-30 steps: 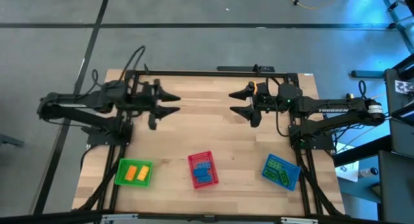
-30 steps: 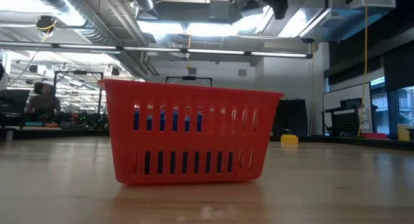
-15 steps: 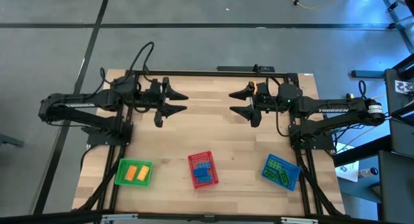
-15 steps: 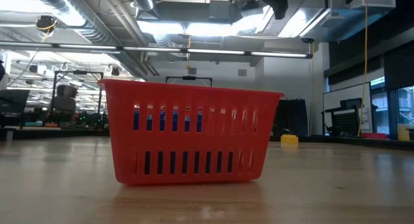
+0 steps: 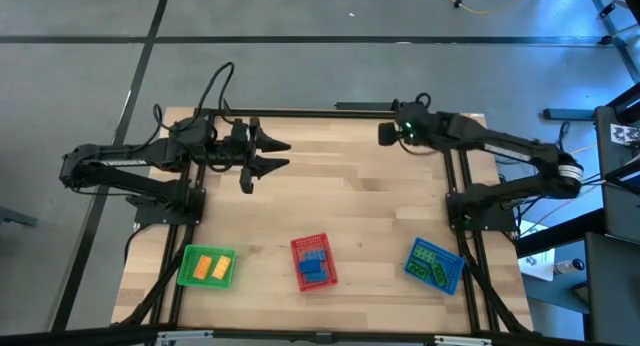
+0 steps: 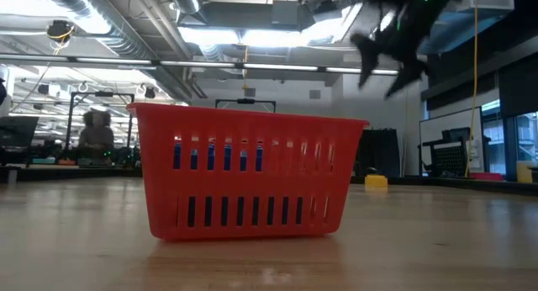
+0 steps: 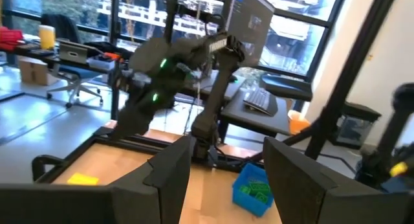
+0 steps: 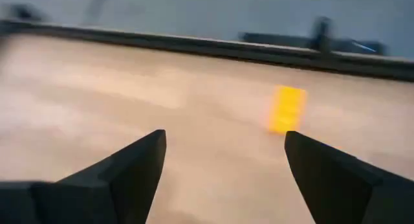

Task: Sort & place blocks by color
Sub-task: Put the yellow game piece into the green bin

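— Where's the last loose piece?

— A single yellow brick (image 8: 286, 109) lies flat on the bare counter (image 5: 340, 201) toward its far edge, ahead of the right hand (image 8: 224, 136). That hand is spread wide and empty, up in the air, not yet over the brick.

— And the rest?

— Two yellow bricks (image 5: 207, 267) sit in the green tray (image 5: 184, 269), blue bricks (image 5: 313, 266) in the red tray (image 5: 296, 248), green bricks (image 5: 432, 268) in the blue tray (image 5: 411, 254), all along the near edge. I can't count each pile from above.

— The left hand (image 5: 285, 154)?

— Parted with nothing between its fingers, hanging over the far left part of the counter, waiting.

— How should that brick be taken?

— It's probably light, rigid plastic, so it won't crush. Smooth sides could slip or skate on the wood if nudged. I'd close across the two long flat sides, low on the body and centred, rather than on the studs. In the wrist picture it's smeared, so which way its long side runs I'd only guess.
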Controlling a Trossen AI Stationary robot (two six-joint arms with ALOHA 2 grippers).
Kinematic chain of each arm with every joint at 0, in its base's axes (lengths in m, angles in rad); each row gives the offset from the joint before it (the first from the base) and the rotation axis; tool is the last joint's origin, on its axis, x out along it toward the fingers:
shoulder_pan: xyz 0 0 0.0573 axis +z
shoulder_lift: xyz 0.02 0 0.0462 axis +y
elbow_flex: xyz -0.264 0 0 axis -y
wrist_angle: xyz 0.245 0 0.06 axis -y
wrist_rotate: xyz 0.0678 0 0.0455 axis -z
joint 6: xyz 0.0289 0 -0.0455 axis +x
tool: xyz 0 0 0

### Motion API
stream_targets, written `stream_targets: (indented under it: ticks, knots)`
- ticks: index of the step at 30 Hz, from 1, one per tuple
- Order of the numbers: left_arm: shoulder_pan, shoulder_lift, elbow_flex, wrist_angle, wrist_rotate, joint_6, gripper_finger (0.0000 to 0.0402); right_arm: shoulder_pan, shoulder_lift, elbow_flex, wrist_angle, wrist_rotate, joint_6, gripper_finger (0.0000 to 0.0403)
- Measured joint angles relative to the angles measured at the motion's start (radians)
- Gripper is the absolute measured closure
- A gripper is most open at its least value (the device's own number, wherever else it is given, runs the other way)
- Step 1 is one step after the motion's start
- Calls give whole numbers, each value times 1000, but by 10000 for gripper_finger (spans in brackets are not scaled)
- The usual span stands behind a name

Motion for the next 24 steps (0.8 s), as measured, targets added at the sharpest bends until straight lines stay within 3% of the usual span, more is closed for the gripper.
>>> stream_targets:
  ticks: [5,9,16,24]
  knots:
    - [0,0,0,12,-30,0,218,-126,136,-102,117,-53,-26,84]
    - [0,0,0,12,-45,-1,218,-182,256,-141,268,-34,-88,84]
    - [0,0,0,12,-82,-3,217,-226,422,-142,405,36,-141,84]
    - [0,0,0,13,-117,-26,217,-244,538,-142,448,63,-74,91]
